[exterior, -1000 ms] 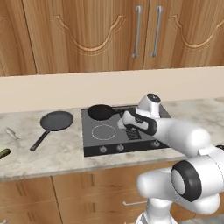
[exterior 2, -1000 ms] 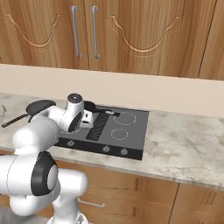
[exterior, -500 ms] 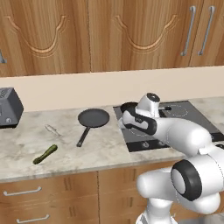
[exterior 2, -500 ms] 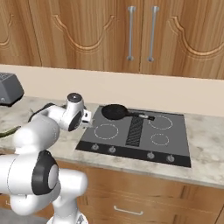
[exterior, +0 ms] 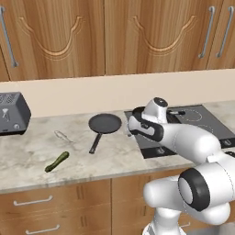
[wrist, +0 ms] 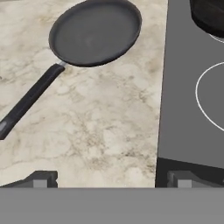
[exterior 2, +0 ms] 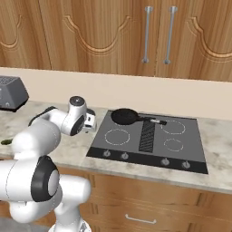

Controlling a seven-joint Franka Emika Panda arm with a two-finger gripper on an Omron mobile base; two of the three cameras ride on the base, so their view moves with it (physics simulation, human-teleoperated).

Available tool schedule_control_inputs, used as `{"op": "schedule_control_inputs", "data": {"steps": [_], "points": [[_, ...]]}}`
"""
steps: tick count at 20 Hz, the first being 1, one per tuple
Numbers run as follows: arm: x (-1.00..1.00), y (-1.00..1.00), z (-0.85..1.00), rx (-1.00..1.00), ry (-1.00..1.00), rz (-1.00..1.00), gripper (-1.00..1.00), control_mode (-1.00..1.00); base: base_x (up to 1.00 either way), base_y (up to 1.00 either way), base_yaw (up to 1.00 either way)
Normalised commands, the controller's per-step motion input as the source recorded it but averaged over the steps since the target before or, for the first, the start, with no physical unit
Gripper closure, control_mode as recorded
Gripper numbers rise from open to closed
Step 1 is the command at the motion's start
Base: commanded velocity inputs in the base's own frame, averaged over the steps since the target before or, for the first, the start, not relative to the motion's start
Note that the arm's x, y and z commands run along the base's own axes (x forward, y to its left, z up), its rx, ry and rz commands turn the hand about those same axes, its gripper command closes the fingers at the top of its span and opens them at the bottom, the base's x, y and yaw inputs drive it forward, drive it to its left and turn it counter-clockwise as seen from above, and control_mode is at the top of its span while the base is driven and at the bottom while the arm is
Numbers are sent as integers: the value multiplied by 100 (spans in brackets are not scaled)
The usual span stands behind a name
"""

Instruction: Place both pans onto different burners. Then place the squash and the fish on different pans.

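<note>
One wide black frying pan [wrist: 95, 31] sits on marble bench [wrist: 100, 127], smaller black pan [exterior 2: 125, 116] on cooktop burner; end effector [wrist: 111, 179] open, empty.

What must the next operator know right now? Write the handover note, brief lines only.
Gripper: open, empty, over the counter at the cooktop's left edge.
Smaller pan: on the back-left burner. Done.
Wider pan: on the counter left of the cooktop, handle toward the front.
Squash: on the counter near the front edge.
Fish: on the counter, left of the wider pan.
Left: wider pan onto another burner, then squash and fish into separate pans.
</note>
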Motion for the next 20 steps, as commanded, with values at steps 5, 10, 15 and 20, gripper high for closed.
{"op": "schedule_control_inputs", "data": {"steps": [5, 10, 15, 20], "points": [[0, 0, 0, 0, 0, 0, -100, 100, 10, 38, -1], [0, 0, 0, 0, 0, 0, -100, 100, 8, 37, -1], [0, 0, 0, 0, 0, 0, -100, 100, 32, 0, 0], [0, 0, 0, 0, 0, 0, -100, 100, 42, 0, 0]]}}
